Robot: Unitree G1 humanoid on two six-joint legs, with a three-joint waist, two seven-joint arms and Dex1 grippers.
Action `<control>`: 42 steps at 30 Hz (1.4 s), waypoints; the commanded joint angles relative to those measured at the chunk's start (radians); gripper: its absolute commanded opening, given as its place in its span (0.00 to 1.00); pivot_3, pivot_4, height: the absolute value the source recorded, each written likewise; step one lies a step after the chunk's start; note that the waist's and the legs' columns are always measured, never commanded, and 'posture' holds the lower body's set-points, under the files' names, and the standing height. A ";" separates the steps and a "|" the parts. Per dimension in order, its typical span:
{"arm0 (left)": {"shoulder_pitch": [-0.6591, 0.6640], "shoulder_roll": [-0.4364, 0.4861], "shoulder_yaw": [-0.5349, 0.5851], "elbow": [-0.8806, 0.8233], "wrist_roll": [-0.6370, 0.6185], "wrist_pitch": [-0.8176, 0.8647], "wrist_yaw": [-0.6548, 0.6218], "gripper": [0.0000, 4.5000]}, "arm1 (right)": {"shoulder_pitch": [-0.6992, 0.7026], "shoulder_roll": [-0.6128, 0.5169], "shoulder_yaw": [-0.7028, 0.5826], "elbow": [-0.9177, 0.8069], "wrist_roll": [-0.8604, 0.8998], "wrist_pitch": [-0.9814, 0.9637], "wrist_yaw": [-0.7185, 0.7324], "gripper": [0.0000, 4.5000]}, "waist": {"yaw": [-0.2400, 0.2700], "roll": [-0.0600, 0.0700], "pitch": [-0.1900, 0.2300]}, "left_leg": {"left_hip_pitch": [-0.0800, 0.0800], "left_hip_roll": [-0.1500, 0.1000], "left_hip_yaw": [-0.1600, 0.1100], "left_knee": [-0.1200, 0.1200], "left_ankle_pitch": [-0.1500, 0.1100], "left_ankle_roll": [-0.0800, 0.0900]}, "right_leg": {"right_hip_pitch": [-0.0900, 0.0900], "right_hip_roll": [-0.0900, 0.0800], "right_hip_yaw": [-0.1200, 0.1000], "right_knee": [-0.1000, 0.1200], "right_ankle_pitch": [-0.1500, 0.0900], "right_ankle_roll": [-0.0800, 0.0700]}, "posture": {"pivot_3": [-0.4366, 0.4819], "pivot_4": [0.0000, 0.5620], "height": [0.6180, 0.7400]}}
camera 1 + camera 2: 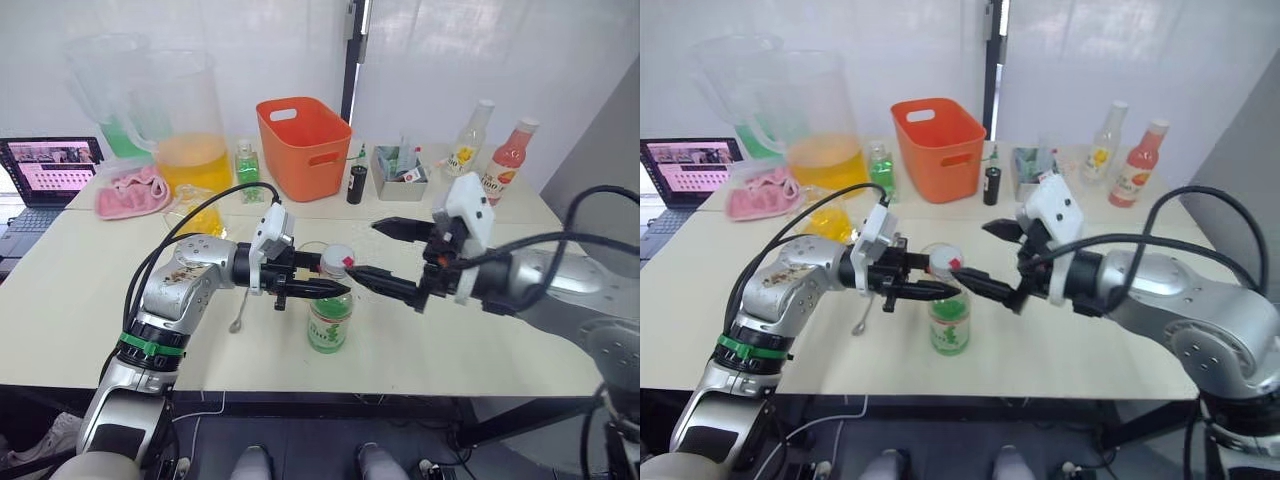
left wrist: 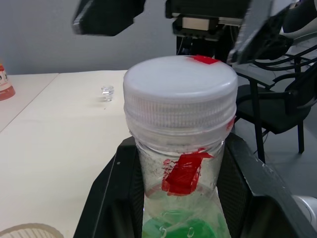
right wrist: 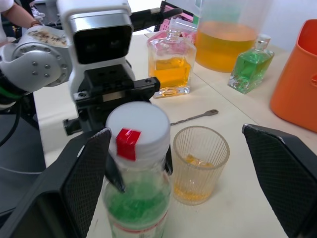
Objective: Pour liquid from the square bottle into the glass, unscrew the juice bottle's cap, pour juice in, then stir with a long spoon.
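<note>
The juice bottle (image 1: 330,320) stands upright near the table's front edge, its green label low on the body. My left gripper (image 1: 312,284) is shut on its neck, a black finger (image 2: 111,198) on each side just below the cap (image 2: 181,87). The white cap with a red mark is on the bottle. My right gripper (image 1: 363,248) is open at cap height, its fingers (image 3: 79,178) spread wide to either side of the cap without touching it. The glass (image 3: 199,163), ribbed and holding a little yellow liquid, stands just behind the bottle. The square bottle (image 3: 171,67) and the long spoon (image 3: 195,117) lie farther left.
Along the back stand an orange basket (image 1: 303,145), a large pitcher of orange liquid (image 1: 190,140), a small green bottle (image 1: 247,163), a grey box (image 1: 398,172), and yellow-labelled (image 1: 468,140) and pink-liquid (image 1: 508,160) bottles. A laptop (image 1: 52,170) and a pink cloth (image 1: 132,192) sit far left.
</note>
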 commanded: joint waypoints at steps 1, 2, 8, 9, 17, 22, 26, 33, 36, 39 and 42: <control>0.012 0.006 -0.020 -0.011 0.026 -0.008 -0.001 0.32 | -0.017 0.031 0.007 -0.007 -0.014 0.023 -0.015 1.00 | 0.000 0.000 0.000 | 0.000 0.000 0.000 0.000 0.000 0.000 | 0.000 0.000 0.000 0.000 0.000 0.000 | 0.48 0.27 0.85; 0.014 0.007 -0.020 -0.012 0.025 -0.010 0.000 0.32 | -0.019 0.043 0.008 -0.007 -0.015 0.028 -0.020 1.00 | 0.000 0.000 0.000 | 0.000 0.000 0.000 0.000 0.000 0.000 | 0.001 0.000 0.000 0.000 0.000 0.000 | 0.48 0.27 0.85; 0.019 0.006 -0.023 -0.013 0.024 -0.019 0.005 0.32 | -0.042 0.121 0.033 -0.014 -0.031 0.059 -0.055 1.00 | 0.000 0.000 0.000 | 0.000 0.000 0.000 0.001 0.000 0.000 | 0.001 0.000 0.000 0.000 0.000 0.000 | 0.48 0.27 0.85; 0.021 0.006 -0.023 -0.014 0.025 -0.020 0.007 0.32 | -0.040 0.128 0.029 -0.015 -0.028 0.066 -0.062 1.00 | 0.000 0.000 0.000 | 0.000 0.000 0.000 0.001 0.000 0.000 | 0.001 0.000 0.000 0.000 0.000 0.000 | 0.48 0.27 0.85; 0.030 0.013 -0.021 -0.021 0.025 -0.024 0.008 0.32 | -0.045 0.153 0.031 -0.013 -0.031 0.090 -0.047 0.45 | 0.000 0.000 0.000 | 0.000 0.000 -0.001 0.001 0.000 0.000 | 0.001 0.000 0.000 0.000 0.000 0.000 | 0.48 0.27 0.85; 0.044 0.022 -0.016 -0.057 0.015 -0.010 0.013 0.32 | -0.057 0.153 0.050 -0.010 -0.045 0.064 0.050 0.38 | 0.000 0.000 0.000 | 0.000 0.000 -0.001 0.001 0.000 0.000 | 0.001 0.000 0.000 0.000 0.000 0.000 | 0.48 0.27 0.85; 0.058 0.045 0.000 -0.095 0.002 0.006 0.019 0.32 | -0.084 0.124 0.081 0.023 -0.092 0.032 0.214 0.38 | -0.002 0.000 0.000 | 0.000 0.000 -0.001 0.000 0.000 0.000 | 0.000 0.000 0.000 0.000 0.000 0.000 | 0.48 0.27 0.85; 0.084 0.077 0.007 -0.162 -0.015 0.034 0.038 0.32 | -0.183 0.050 0.214 0.320 -0.296 -0.210 0.780 0.38 | -0.011 0.000 0.000 | 0.000 0.000 -0.001 0.000 0.000 0.000 | 0.000 0.001 -0.001 0.000 0.000 0.000 | 0.48 0.27 0.85; 0.108 0.086 0.016 -0.216 -0.031 0.056 0.055 0.32 | -0.262 0.072 0.258 0.435 -0.316 -0.269 1.015 0.38 | -0.018 0.000 0.000 | 0.000 0.000 -0.001 -0.001 0.000 0.000 | 0.000 0.001 -0.001 0.000 0.000 0.001 | 0.48 0.27 0.85; 0.124 0.093 0.018 -0.252 -0.042 0.070 0.070 0.31 | -0.315 0.103 0.283 0.505 -0.352 -0.317 1.142 0.38 | -0.024 0.000 0.000 | 0.000 0.000 -0.001 -0.002 0.000 0.000 | 0.000 0.001 -0.001 0.001 -0.002 0.001 | 0.48 0.27 0.85; 0.140 0.101 0.025 -0.280 -0.052 0.084 0.090 0.31 | -0.362 0.144 0.303 0.583 -0.416 -0.385 1.221 0.38 | -0.023 0.000 0.000 | 0.000 0.000 -0.002 -0.002 0.000 0.000 | -0.001 0.001 -0.002 0.003 -0.003 0.001 | 0.48 0.27 0.85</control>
